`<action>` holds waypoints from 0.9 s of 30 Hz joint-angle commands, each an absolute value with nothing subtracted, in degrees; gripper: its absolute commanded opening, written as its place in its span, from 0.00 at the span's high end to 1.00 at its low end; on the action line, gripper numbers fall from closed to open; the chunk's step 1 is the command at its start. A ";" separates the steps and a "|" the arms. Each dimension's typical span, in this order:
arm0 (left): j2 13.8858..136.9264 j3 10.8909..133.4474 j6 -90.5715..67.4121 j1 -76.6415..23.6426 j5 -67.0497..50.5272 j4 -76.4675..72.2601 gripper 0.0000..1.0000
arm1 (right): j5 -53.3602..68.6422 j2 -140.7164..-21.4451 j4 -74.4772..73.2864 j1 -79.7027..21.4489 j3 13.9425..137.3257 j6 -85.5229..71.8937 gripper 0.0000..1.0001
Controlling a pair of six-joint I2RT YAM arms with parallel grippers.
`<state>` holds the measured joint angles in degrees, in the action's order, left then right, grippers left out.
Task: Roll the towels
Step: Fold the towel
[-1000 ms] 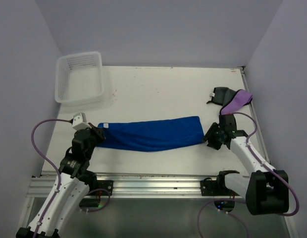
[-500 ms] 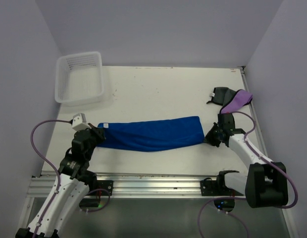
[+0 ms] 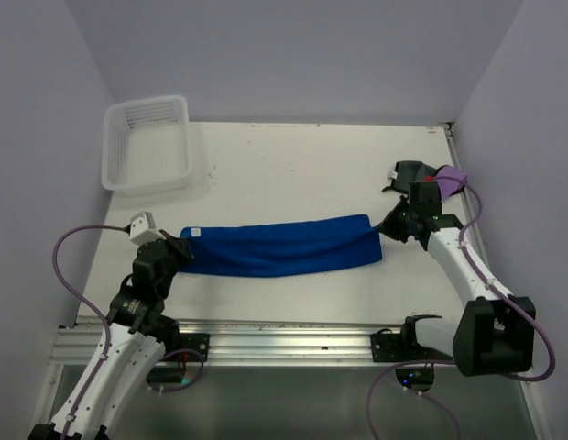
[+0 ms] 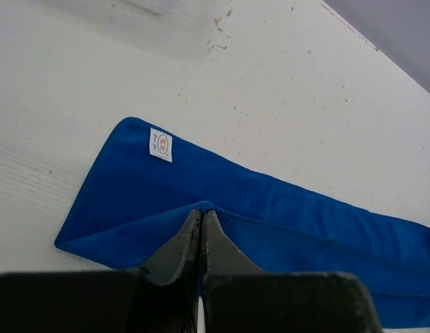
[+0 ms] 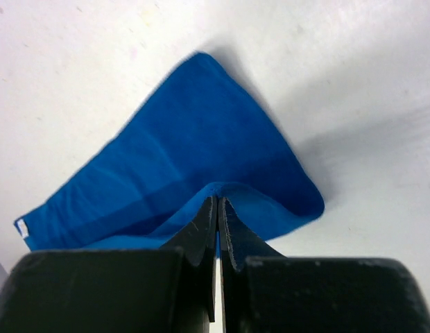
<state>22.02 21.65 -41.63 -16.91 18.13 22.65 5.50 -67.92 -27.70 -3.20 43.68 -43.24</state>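
A white mesh basket (image 3: 147, 184) sits at the far left corner of the table (image 3: 293, 156); only its own mesh floor shows inside it. In front of it, at the near left, the left gripper (image 3: 180, 249) has its jaws pressed together on the left end of the blue towel (image 3: 279, 246), just beside a small white label (image 4: 160, 144). The towel lies as a long folded band across the near middle of the table. At its right end the right gripper (image 3: 387, 226) is likewise clamped tight on a pinched fold of blue cloth. Beyond it, at the far right edge, the dark grey towel (image 3: 408, 174) and the purple towel (image 3: 453, 174) lie bunched and touching. The tabletop is white and lightly speckled, with pale lilac walls (image 3: 293, 55) on three sides.
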 commanded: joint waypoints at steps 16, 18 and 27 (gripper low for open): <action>40.33 33.48 -40.61 -17.05 28.56 25.58 1.00 | 5.63 -88.58 -26.54 -4.48 64.42 -42.72 1.00; 43.32 34.45 -39.91 -17.05 29.35 25.66 1.00 | 5.36 -90.61 -26.54 -4.83 66.17 -42.19 1.00; 50.44 38.05 -39.82 -16.96 32.78 25.93 1.00 | 4.92 -99.66 -25.75 -5.45 70.75 -42.10 1.00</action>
